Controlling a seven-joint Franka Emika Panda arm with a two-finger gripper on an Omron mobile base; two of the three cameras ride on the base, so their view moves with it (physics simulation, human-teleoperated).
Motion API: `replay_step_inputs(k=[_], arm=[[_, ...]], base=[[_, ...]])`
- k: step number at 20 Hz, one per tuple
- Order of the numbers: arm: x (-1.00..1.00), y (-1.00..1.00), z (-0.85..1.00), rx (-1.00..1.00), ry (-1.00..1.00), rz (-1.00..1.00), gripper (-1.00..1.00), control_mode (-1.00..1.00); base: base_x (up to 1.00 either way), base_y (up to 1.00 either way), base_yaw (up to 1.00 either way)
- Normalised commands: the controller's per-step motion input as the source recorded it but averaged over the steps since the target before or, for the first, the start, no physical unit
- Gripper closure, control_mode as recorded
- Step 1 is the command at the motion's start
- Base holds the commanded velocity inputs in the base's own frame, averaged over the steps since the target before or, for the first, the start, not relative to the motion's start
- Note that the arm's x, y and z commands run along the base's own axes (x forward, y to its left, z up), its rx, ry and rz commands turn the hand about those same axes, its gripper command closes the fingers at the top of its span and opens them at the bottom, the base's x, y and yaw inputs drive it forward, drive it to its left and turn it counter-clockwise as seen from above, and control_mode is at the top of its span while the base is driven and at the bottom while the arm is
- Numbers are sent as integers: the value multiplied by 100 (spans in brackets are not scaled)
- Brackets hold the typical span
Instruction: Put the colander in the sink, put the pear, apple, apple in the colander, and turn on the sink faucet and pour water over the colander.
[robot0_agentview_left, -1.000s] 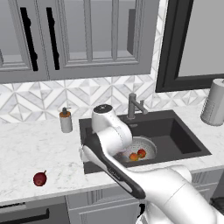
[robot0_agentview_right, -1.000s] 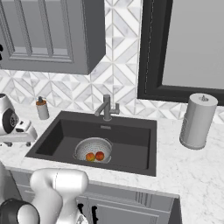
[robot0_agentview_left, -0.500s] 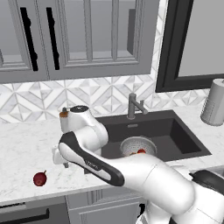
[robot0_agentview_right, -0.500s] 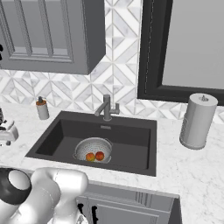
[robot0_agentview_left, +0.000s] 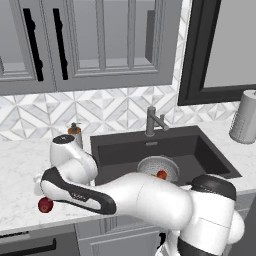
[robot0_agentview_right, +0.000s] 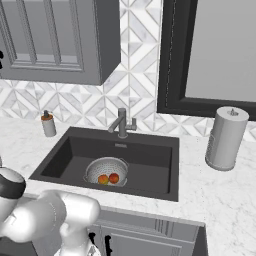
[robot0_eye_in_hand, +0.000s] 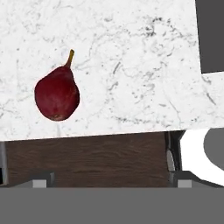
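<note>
Left base view: the white arm reaches across the marble counter (robot0_agentview_left: 20, 165), the pear (robot0_agentview_left: 45, 204) beside it near the front edge; right base view: two apples (robot0_agentview_right: 109, 178) sit in the colander (robot0_agentview_right: 106, 168) inside the sink (robot0_agentview_right: 145, 160); hand view: the gripper (robot0_eye_in_hand: 111, 181), jaws wide apart and empty, hangs above the pear (robot0_eye_in_hand: 57, 95).

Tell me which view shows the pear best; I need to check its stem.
The hand view: the pear lies whole on the white counter, stem visible. In the left base view it is a small red shape partly behind the arm.
</note>
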Motion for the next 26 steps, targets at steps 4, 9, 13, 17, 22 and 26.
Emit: replay_step_inputs(k=[4,9,13,17,22,26], arm=[[9,50,-27,0,12,-21,-100,-100],[17,37,-27,0,10,-18,-100,-100],[26,14,-23,0,5,-15,-100,-100],[35,2,-32,0,6,-8,-100,-100],[28,9,-37,0,6,0,-100,-100],[20,25,-32,0,3,0,-100,-100]], base=[[0,0,0],[0,0,0],[0,0,0],[0,0,0],[0,0,0],[0,0,0]])
